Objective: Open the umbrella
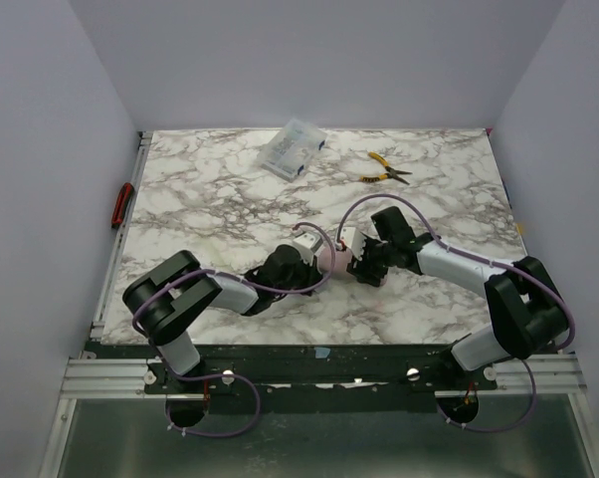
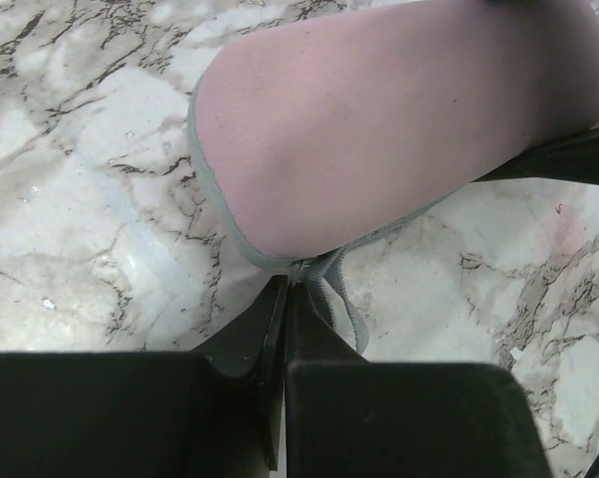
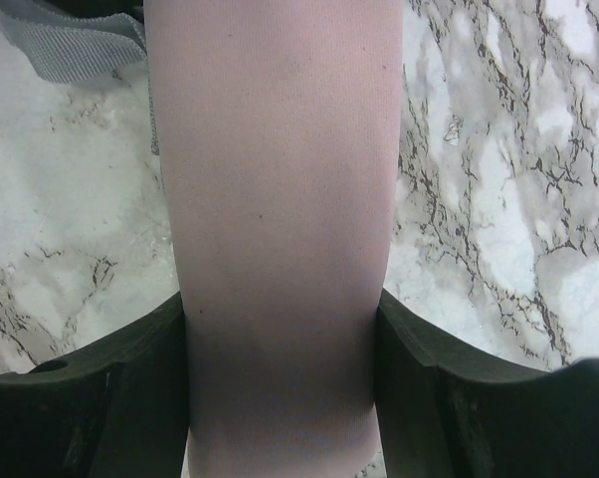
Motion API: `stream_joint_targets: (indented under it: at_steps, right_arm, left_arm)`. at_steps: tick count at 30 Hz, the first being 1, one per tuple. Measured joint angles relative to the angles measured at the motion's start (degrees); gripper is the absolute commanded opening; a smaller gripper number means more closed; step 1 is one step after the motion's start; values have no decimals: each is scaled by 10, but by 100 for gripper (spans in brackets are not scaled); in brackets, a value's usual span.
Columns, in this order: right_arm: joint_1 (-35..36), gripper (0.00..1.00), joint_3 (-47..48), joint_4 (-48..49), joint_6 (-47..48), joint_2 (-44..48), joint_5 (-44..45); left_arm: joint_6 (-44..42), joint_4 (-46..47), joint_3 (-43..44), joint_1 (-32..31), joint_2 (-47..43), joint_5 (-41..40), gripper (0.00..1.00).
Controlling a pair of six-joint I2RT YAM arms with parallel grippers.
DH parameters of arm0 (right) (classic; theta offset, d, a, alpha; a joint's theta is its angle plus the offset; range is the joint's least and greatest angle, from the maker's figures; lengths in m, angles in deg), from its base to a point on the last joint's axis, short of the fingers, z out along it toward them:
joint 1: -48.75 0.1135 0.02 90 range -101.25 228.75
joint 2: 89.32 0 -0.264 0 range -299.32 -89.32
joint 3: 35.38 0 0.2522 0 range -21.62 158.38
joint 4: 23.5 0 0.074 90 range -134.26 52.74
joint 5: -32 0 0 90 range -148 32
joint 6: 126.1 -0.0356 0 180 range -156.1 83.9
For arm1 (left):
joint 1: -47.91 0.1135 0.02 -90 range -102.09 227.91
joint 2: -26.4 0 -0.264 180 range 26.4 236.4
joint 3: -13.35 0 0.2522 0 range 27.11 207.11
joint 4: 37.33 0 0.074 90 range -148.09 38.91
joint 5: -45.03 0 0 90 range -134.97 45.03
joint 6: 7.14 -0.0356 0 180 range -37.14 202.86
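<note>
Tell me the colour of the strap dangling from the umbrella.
Grey, with a woven ribbed texture; the strap shows best in the right wrist view.

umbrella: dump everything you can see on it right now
The umbrella is folded: a pale lavender, matte fabric cylinder lying on the marble table. One end has a grey hem and grey webbing strap. The right tool clamps its body from both sides; the left tool is shut at the hem where the strap joins.

Lab test booth: marble-look table (image 1: 200, 199), plain walls (image 1: 309, 60) (aluminium rail (image 1: 110, 376) in front)
</note>
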Motion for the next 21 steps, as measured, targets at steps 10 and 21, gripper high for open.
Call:
stream_joint_targets:
  at_steps: [10,21]
  right_arm:
    - [0,1,-3,-1,28,0,0]
    - [0,1,9,-12,51,-5,-5]
  left_arm:
    - [-2,-15,-3,52,-10,9,0]
    - [-43,-1,-36,77,-43,30,17]
